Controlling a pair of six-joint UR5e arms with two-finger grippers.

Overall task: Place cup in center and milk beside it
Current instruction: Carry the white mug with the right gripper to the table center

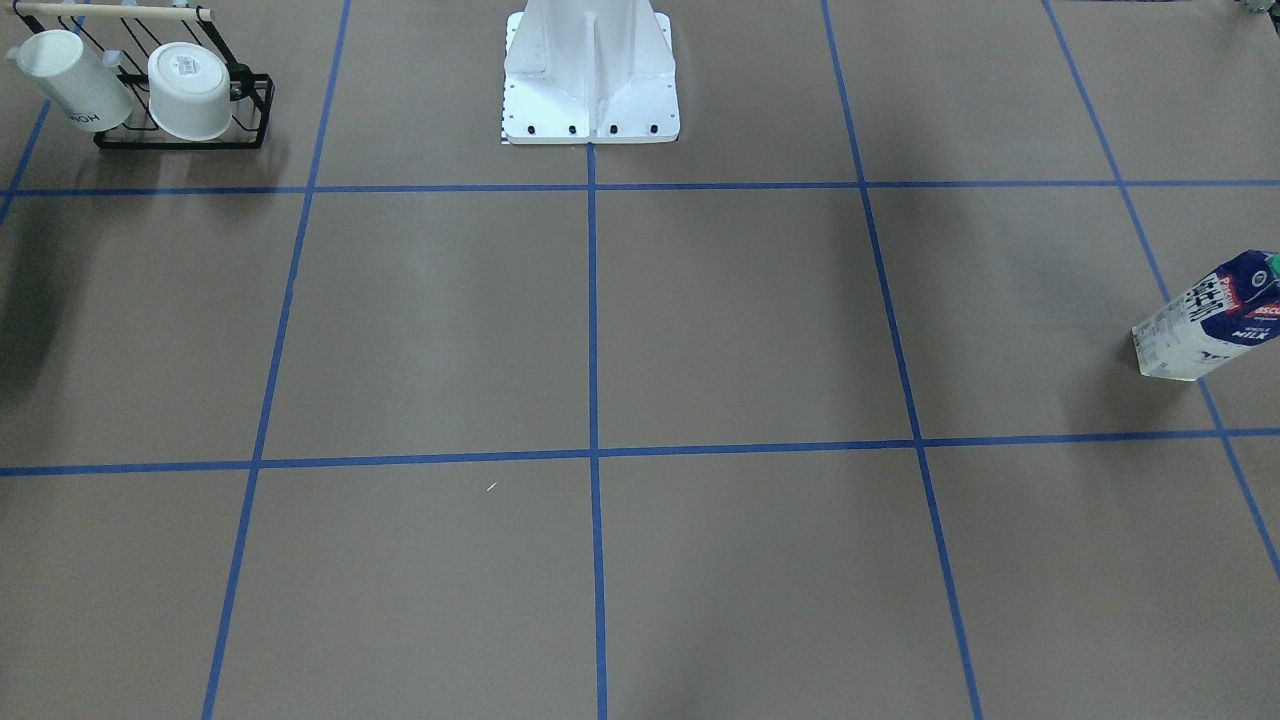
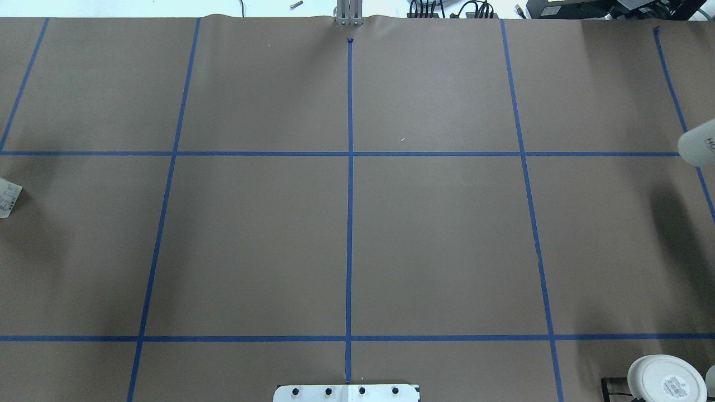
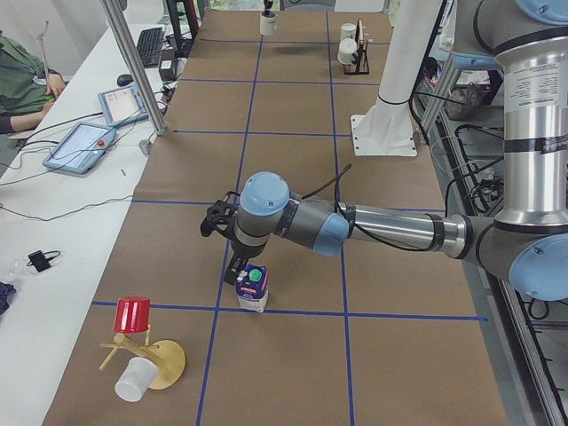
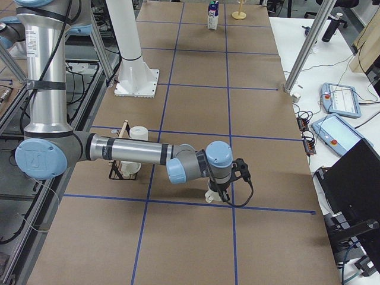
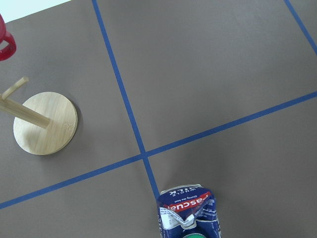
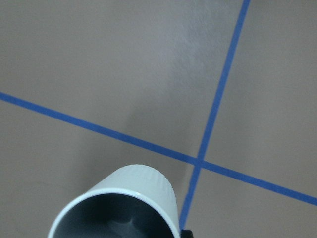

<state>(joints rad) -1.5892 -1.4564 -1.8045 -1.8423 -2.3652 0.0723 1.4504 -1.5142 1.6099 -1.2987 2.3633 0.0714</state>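
The cup (image 6: 119, 208), plain white with a dark grey inside, fills the bottom of the right wrist view beside a blue tape crossing. In the exterior right view my right gripper (image 4: 222, 189) holds the cup (image 4: 210, 195) above the table; it is closed on it. The milk (image 1: 1210, 315) stands upright near the table's other end. In the exterior left view my left gripper (image 3: 232, 256) hovers just above the milk (image 3: 252, 289); its state cannot be told. The carton top also shows in the left wrist view (image 5: 187, 213). The center (image 2: 349, 245) is bare brown tabletop.
A black rack (image 1: 250, 120) holds a lettered mug (image 1: 70, 80) and a mug with a base label (image 1: 190, 90). A wooden stand (image 5: 44, 123) with a red cup (image 3: 133, 314) is near the milk. A white lettered object (image 2: 698, 148) pokes in at the overhead view's right edge.
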